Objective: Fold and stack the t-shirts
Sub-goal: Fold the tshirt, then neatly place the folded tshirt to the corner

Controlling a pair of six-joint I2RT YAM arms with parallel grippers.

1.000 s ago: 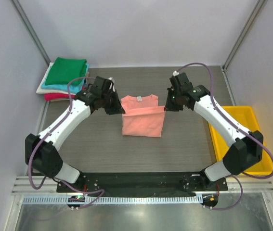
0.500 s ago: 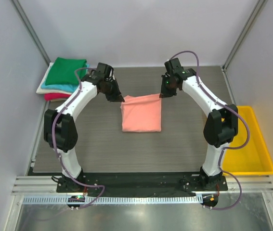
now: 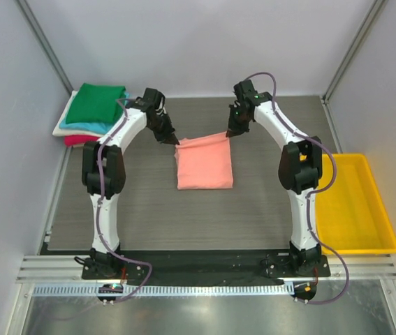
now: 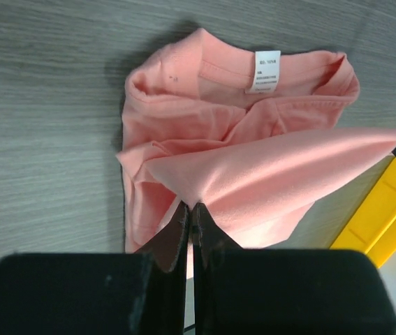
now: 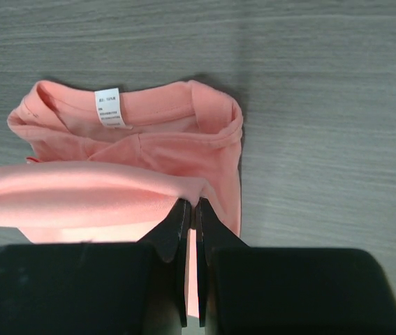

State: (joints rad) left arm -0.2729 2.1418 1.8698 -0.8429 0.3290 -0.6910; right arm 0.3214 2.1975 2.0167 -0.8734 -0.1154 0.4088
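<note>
One t-shirt, pinched by left end effector, right end effector

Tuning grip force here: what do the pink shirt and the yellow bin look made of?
The pink shirt looks like soft, matte knit cloth: it drapes and creases, with a stitched neck hem and a sewn white label. The yellow bin is probably rigid moulded plastic: smooth, slightly glossy, with a crisp straight rim.
</note>
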